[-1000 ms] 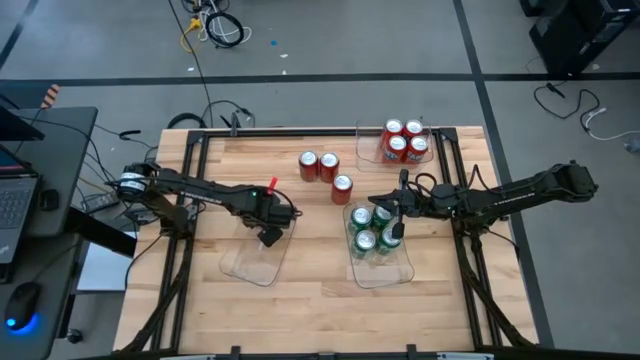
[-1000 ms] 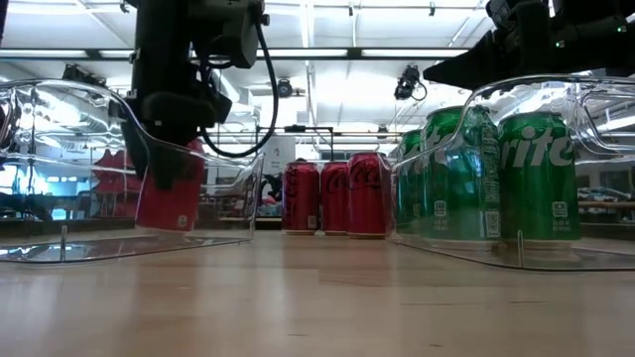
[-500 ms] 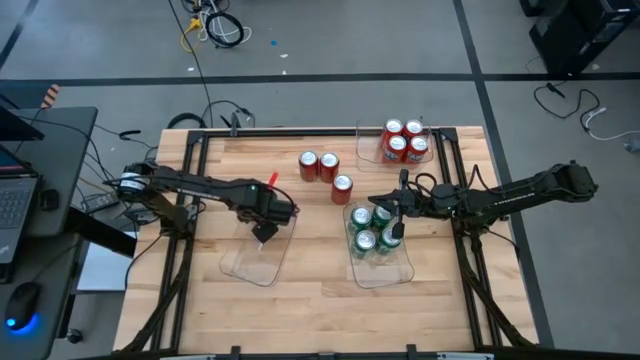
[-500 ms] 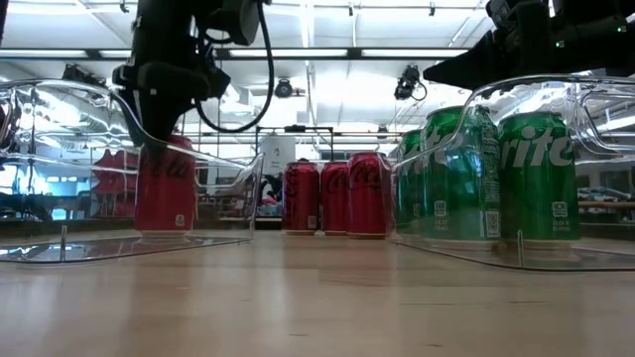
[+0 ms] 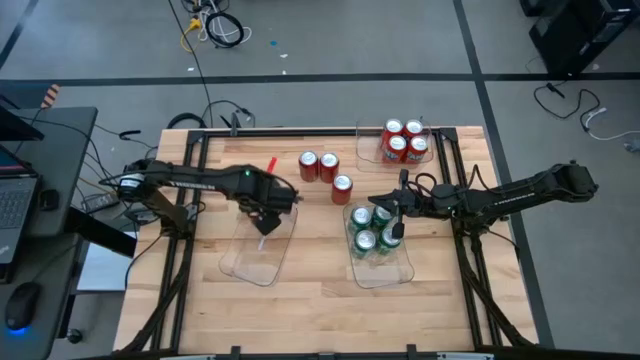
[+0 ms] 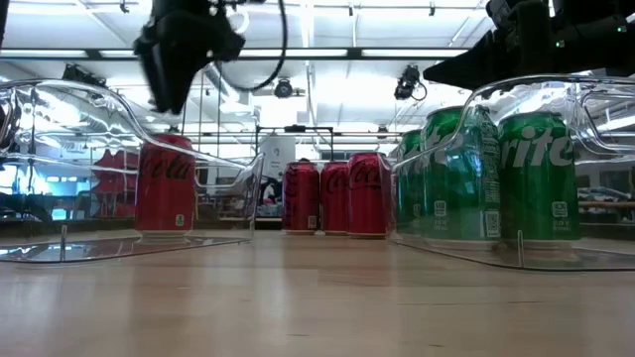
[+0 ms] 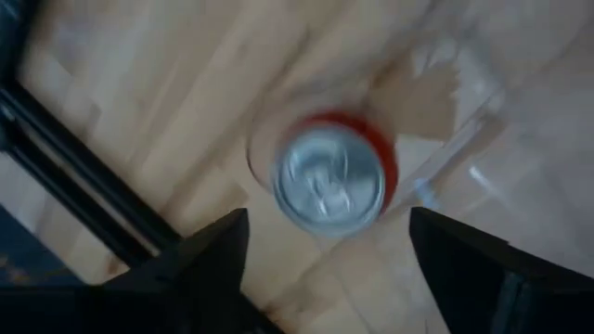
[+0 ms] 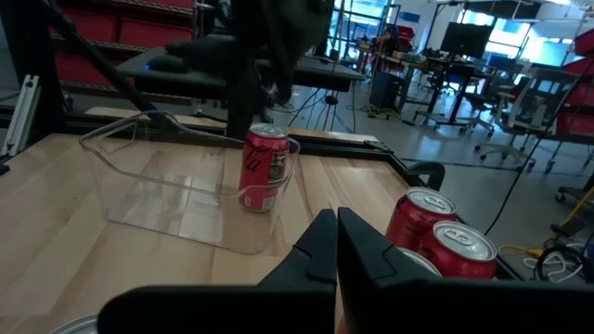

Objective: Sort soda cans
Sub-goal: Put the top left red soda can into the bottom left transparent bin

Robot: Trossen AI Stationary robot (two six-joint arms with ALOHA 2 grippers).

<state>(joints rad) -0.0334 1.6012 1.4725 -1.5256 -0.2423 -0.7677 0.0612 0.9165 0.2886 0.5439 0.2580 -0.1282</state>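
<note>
A red soda can stands upright on its base at the far end of the clear left bin. The left wrist view shows its silver top. My left gripper hangs open just above it, one finger to each side of the top, touching nothing. Several green cans stand in the near right bin. My right gripper hovers shut over them. Three red cans stand on the bare table, and several more in the far right bin.
Dark frame rails run along the table's left, far and right sides. The near half of the left bin holds nothing. Bare wood lies between the two near bins. A desk with a laptop stands off the table's left.
My left gripper set the red can down on the floor of the left bin, let go of it and rose clear, drifting a little toward the far edge. The can, tilted a second ago, now stands upright alone. The right arm kept still.
</note>
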